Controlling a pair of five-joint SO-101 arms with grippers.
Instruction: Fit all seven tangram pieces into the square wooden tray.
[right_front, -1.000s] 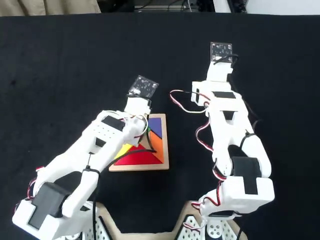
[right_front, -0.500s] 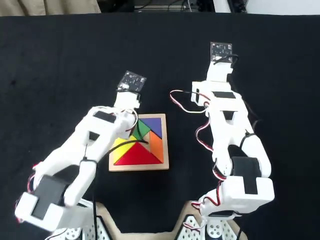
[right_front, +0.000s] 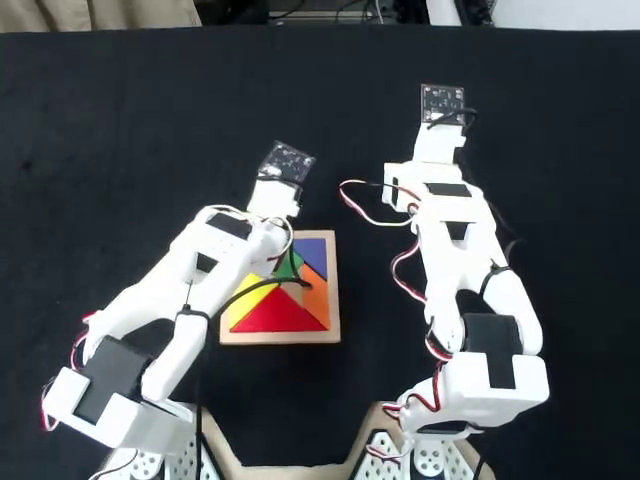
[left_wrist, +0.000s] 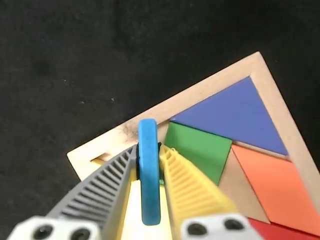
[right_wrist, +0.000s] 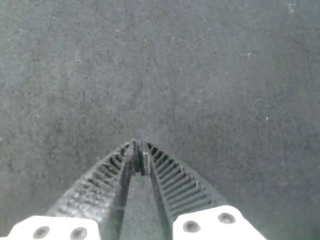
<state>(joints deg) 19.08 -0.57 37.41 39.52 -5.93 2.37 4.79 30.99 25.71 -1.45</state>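
Swinging back right, the left pincer (left_wrist: 148, 150) is clamping the blue piece (left_wrist: 148, 190) over the tray (left_wrist: 210, 87). At least five pieces (right_front: 285, 312) are already lying inside.

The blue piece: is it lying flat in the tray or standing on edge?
On edge: the blue piece presents its thin rim, pinched between the fingers of the left gripper above the tray, not laid flat.

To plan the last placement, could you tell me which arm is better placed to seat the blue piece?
Left: the left gripper clamps the blue piece above the tray, while the right gripper is shut over bare cloth.
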